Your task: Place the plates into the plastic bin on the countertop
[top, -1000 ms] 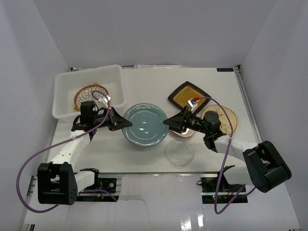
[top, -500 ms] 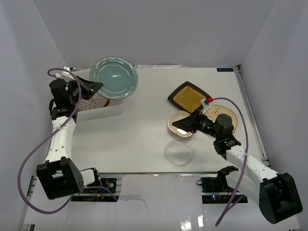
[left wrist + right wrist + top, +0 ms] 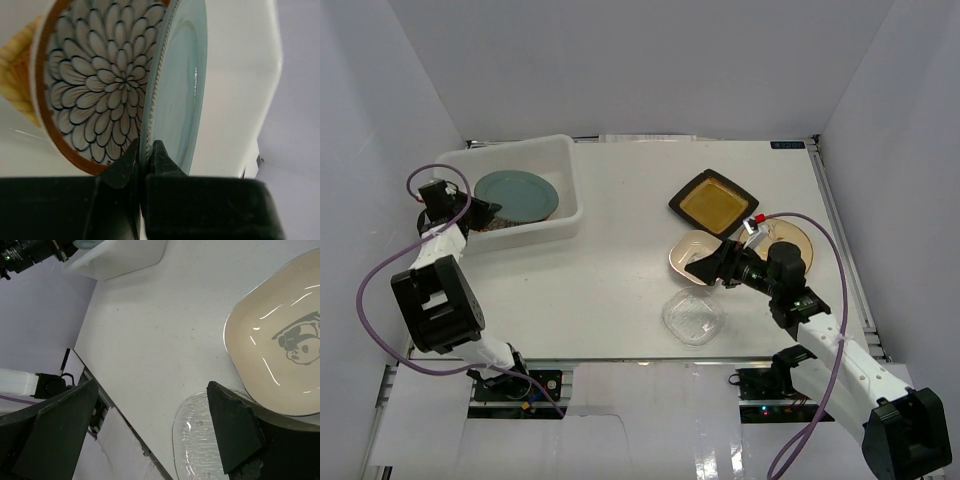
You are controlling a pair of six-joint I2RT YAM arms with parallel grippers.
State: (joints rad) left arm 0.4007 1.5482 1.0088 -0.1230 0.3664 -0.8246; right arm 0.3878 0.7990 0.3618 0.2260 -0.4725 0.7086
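White countertop (image 3: 620,260), pale walls (image 3: 620,60); left pincer (image 3: 144,150) tight on grey-blue plate (image 3: 180,90), right pincer (image 3: 152,390) wide.

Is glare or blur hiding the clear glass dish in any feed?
Top external: even light, sharp; the clear glass dish shows faintly on the white countertop. Right wrist: highlights pick out its ridges; glare streaks on the cream bowl. Left wrist: the grey-blue plate glints along its rim.
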